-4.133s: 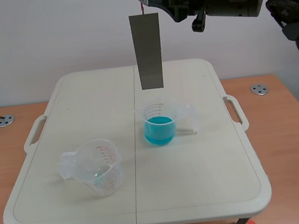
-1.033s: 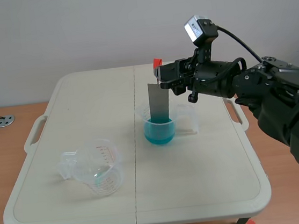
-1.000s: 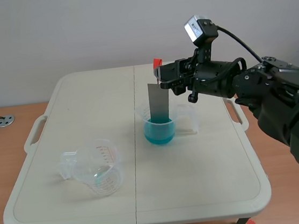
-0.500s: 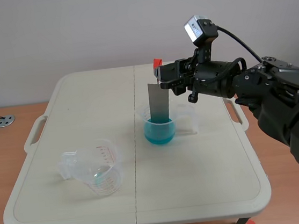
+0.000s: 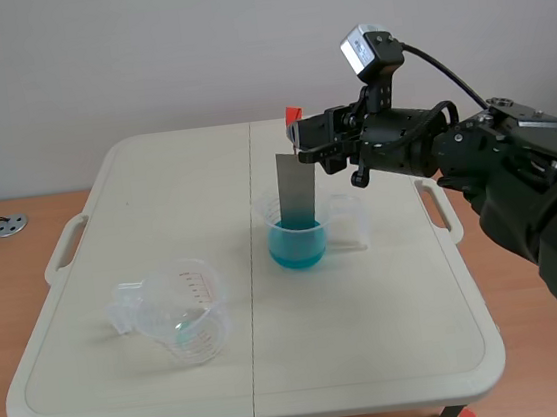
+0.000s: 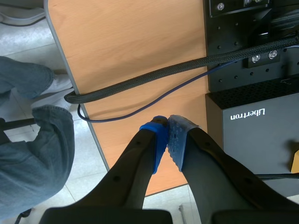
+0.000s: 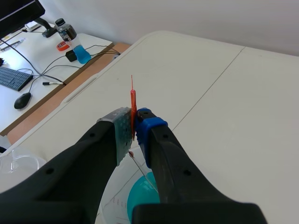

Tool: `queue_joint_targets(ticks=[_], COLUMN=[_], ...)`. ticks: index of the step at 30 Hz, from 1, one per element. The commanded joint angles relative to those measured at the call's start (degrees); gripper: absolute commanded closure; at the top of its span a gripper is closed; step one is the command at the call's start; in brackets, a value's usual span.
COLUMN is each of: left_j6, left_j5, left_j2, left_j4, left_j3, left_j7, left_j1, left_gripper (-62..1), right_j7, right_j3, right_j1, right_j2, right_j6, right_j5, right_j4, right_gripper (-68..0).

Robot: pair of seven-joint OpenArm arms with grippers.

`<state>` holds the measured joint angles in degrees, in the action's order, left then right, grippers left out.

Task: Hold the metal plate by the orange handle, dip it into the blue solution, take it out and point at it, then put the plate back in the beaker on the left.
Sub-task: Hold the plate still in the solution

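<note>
One claw (image 7: 134, 124), the right, clamped on orange handle (image 7: 132, 99), has dipped plate (image 5: 296, 188) into solution (image 5: 296, 246).

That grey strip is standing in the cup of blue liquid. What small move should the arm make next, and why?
Probably a straight lift upward. The right gripper is shut on the thin orange handle, and the flat grey metal plate hangs upright with its lower end in the clear beaker of blue solution, so the dip looks done and taking it out comes next.

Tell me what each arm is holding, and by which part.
The right tool grips the metal plate by its orange handle, at the plate's top end. The left tool is shut on nothing.
</note>
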<state>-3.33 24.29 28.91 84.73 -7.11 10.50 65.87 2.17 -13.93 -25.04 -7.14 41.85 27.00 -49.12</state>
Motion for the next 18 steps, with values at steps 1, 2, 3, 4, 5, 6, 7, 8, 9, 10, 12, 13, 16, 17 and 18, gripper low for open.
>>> queue_joint_targets(ticks=[1, 2, 3, 4, 5, 6, 7, 8, 9, 10, 12, 13, 16, 17, 18], left_j6=[0.09, 0.09, 0.09, 0.09, 0.09, 0.09, 0.09, 0.09, 0.09, 0.09, 0.09, 0.09, 0.09, 0.09, 0.09], left_j5=[-0.04, -0.04, -0.04, -0.04, -0.04, -0.04, -0.04, -0.04, -0.04, -0.07, -0.07, -0.07, -0.07, -0.07, -0.07], left_j2=[0.02, 0.02, 0.02, 0.02, 0.02, 0.02, 0.02, 0.02, 0.02, 0.02, 0.02, 0.02, 0.0, 0.02, 0.02], left_j4=[0.39, 0.39, 0.39, 0.39, 0.39, 0.39, 0.39, 0.39, 0.39, 0.39, 0.39, 0.39, 0.39, 0.39, 0.39], left_j3=[0.07, 0.07, 0.07, 0.07, 0.07, 0.07, 0.07, 0.07, 0.07, 0.07, 0.07, 0.07, 0.07, 0.07, 0.07], left_j7=[-0.17, -0.17, -0.17, -0.17, -0.17, -0.17, -0.17, -0.17, -0.15, -0.15, -0.15, -0.15, -0.17, -0.15, -0.17], left_j1=[0.63, 0.63, 0.63, 0.63, 0.63, 0.61, 0.61, 0.61, 0.61, 0.61, 0.61, 0.61, 0.61, 0.61, 0.61], left_gripper=[-1.9, -1.9, -1.9, -1.9, -1.9, -1.9, -1.9, -1.9, -1.9, -1.9, -1.9, -1.9, -1.9, -1.9, -1.9], right_j7=[0.02, 0.02, 0.0, 0.02, 0.02, 0.09, 0.2, 0.2, 0.2, 0.26, 0.22, 0.26, 1.33, 1.86, 2.6], right_j3=[0.07, 0.07, 0.07, 0.07, 0.07, 0.07, 0.07, 0.07, 0.09, 0.09, 0.11, 0.11, 0.11, 0.11, 0.11], right_j1=[-1.16, -1.16, -1.16, -1.16, -1.14, -1.11, -1.01, -0.98, -0.81, -0.66, -0.5, -0.35, 0.46, 0.83, 1.27], right_j2=[-0.15, -0.15, -0.15, -0.17, -0.17, -0.2, -0.26, -0.33, -0.44, -0.59, -0.98, -1.25, -1.97, -2.23, -2.27], right_j6=[0.87, 0.87, 0.87, 0.87, 0.87, 0.87, 0.87, 0.87, 0.87, 0.87, 0.87, 0.87, 0.87, 0.87, 0.87], right_j5=[0.28, 0.44, 0.48, 0.61, 0.61, 0.61, 0.66, 0.94, 1.33, 1.99, 3.15, 3.72, 5.16, 5.44, 5.66], right_j4=[-0.2, -0.22, -0.22, -0.26, -0.33, -0.33, -0.33, -0.42, -0.46, -0.66, -1.14, -1.64, -4.44, -5.73, -7.04], right_gripper=[-1.3, -1.3, -1.3, -1.3, -1.3, -1.3, -1.3, -1.3, -1.3, -1.3, -1.3, -1.3, -1.3, -1.3, -1.3])
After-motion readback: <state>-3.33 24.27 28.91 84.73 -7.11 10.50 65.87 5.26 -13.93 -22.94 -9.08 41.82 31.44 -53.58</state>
